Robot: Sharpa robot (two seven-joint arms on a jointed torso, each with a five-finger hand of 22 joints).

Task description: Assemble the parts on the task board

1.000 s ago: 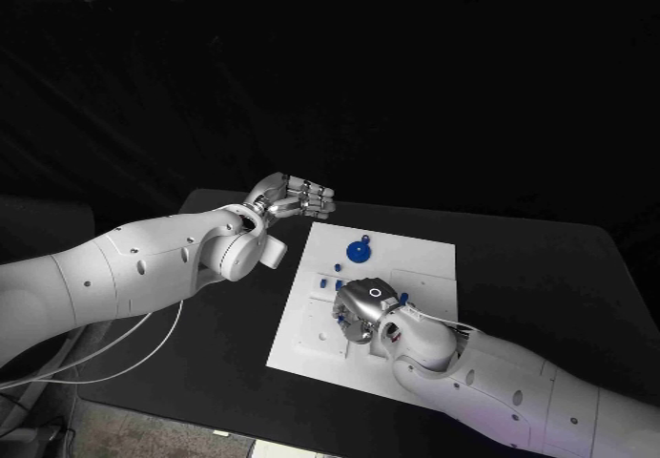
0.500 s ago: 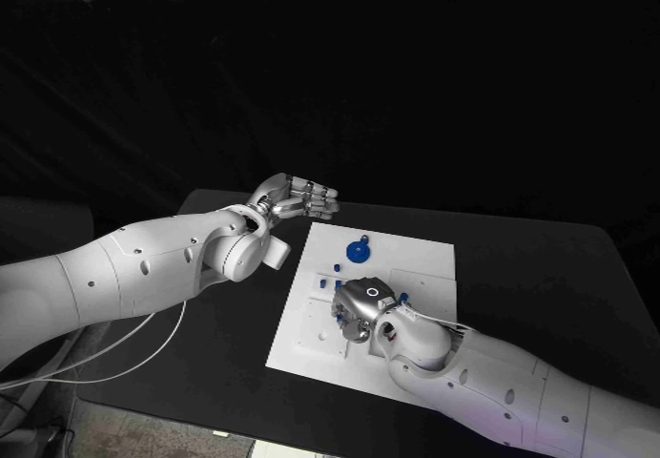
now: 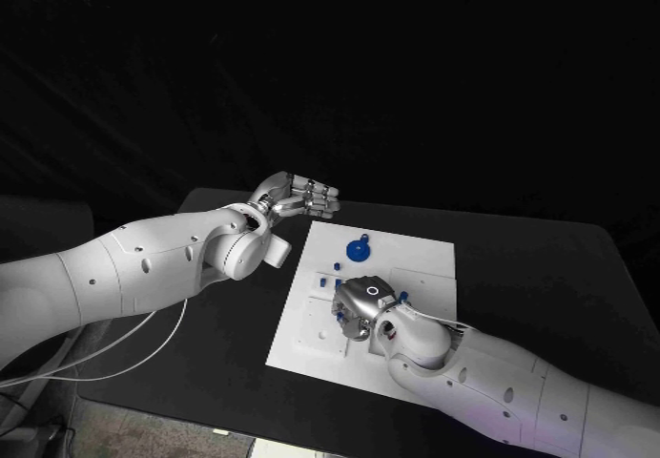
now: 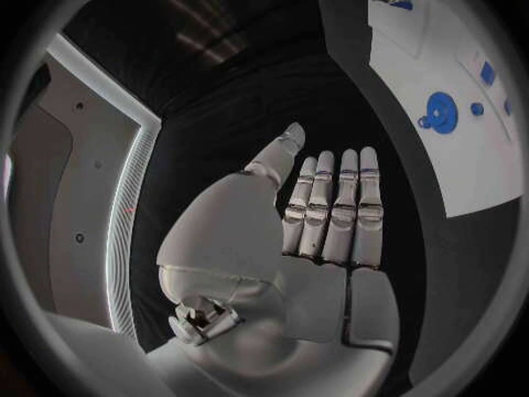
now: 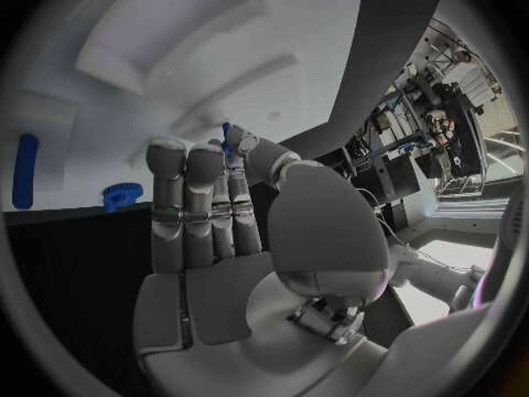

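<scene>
Right robot hand (image 3: 361, 305) still over task board (image 3: 413, 250), pinching small blue part (image 5: 227, 138), left robot hand (image 3: 296, 198) released, fingers straight, beyond board's far-left corner, blue disc part (image 3: 358, 252) far on board

Black table (image 3: 550, 277) against dark backdrop

Table (image 3: 523, 258): black, plain, no pattern. Task board (image 3: 413, 250): white, unpatterned. Parts: all blue. Round disc part (image 3: 358, 252) at the far side of the board, saturated blue; small pegs (image 3: 324, 282) at mid-board, same blue; elongated part (image 5: 26, 170) and ribbed part (image 5: 122, 194), also blue. Left hand (image 3: 296, 198) and right hand (image 3: 360, 305): silver metallic. Arms (image 3: 124, 272): white. Cable (image 3: 137, 334) at near left: white.
</scene>
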